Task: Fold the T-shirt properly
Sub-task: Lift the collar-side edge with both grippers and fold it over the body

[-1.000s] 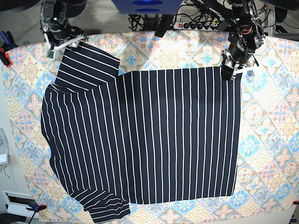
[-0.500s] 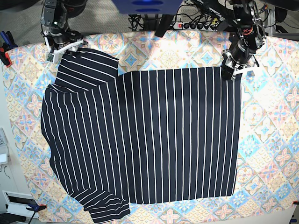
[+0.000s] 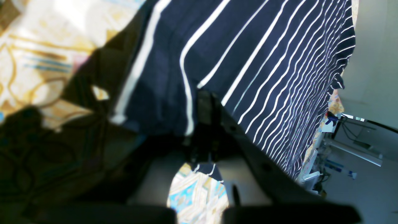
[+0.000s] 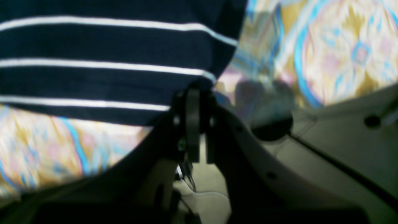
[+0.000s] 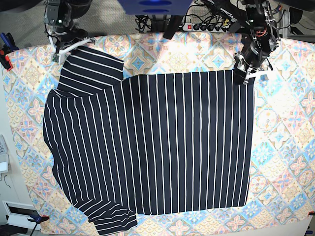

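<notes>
Since a second ago, the right gripper point(image 5: 74, 45) at the far corner of the surface has gone from standing wide beside the sleeve to closing on it, and the sleeve's edge is now sitting a little nearer that corner. In the right wrist view the jaws are pressing together with the corner of the sleeve's hem pinched between them, striped cloth point(image 4: 102, 59) spreading away to one side and the floral tablecloth point(image 4: 323, 53) showing blurred beyond.

The T-shirt point(image 5: 162, 147) is lying flat and spread across the middle of the tablecloth point(image 5: 290, 147), its white stripes running toward the near edge, one sleeve reaching to the far corner under the right gripper and the other sleeve lying crumpled at the near edge. The left gripper point(image 5: 244, 76) is resting on the opposite far corner of the garment, at the hem. From the left wrist view its jaws point(image 3: 205, 102) are closing narrow on a fold of the dark cloth point(image 3: 264, 62), which is stretching away across the frame; a patch of tablecloth point(image 3: 40, 62) is showing beside it in shadow. Both arms are holding the same far edge of the T-shirt, well apart from each other.
</notes>
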`<state>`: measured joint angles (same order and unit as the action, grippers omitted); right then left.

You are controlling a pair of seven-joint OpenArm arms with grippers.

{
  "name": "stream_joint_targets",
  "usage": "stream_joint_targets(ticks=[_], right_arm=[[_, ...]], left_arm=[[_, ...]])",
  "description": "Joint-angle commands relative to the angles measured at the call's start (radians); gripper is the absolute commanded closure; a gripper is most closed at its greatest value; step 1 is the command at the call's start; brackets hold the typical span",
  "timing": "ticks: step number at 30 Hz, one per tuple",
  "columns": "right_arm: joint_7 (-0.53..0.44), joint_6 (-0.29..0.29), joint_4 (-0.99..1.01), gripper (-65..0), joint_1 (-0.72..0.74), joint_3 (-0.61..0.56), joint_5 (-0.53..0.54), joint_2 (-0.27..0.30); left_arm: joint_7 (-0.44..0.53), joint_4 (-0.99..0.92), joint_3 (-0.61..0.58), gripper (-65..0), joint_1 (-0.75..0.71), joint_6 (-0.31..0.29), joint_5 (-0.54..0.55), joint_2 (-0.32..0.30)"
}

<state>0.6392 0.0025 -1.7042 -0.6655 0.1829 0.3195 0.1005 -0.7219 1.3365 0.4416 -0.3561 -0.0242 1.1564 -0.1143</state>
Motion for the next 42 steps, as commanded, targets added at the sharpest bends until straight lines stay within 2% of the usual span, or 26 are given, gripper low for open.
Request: stream_joint_targets(ticks=[1,11,15,23,25,28,32,36,42], right_arm=[[-0.008,0.001,-0.036,-0.2,-0.027,0.011,0.0,0.005],[-0.008,0.001,-0.118,0.0,-0.158,0.099,0.0,0.005],[-0.014,0.003,-0.118,0.0,-0.214,0.125,-0.001,0.005],[-0.017,0.003,-0.13,0.0,-0.308,0.154,-0.001,0.005],[-0.019,0.003,-0.162,0.0,-0.325,0.157,-0.001,0.005],[-0.057,0.003,-0.21,0.0,-0.343,0.158,-0.001,0.005],[-0.118,0.003,-0.228,0.0,-0.33,0.158,-0.001,0.005],[-0.123,0.003,-0.248,0.0,-0.233,0.158,-0.001,0.006],[-0.12,0.003,-0.247,0.0,-0.087,0.154,-0.001,0.006]], left_arm=[[-0.026,0.001,0.0,0.0,-0.031,0.028,-0.033,-0.005],[-0.026,0.001,0.0,0.0,-0.142,0.022,-0.034,-0.025],[-0.026,0.002,0.0,0.0,-0.183,-0.023,-0.037,-0.038],[-0.025,0.002,0.0,0.0,-0.269,-0.032,-0.034,-0.075],[-0.025,0.011,0.0,0.0,-0.286,-0.05,-0.033,-0.077],[-0.02,0.077,0.004,0.0,-0.308,-0.066,-0.034,-0.077],[-0.018,0.182,0.004,0.0,-0.308,-0.066,-0.033,-0.072],[-0.018,0.286,0.004,0.0,-0.268,-0.066,-0.033,-0.071],[-0.018,0.346,0.004,0.0,-0.176,-0.062,-0.031,-0.071]])
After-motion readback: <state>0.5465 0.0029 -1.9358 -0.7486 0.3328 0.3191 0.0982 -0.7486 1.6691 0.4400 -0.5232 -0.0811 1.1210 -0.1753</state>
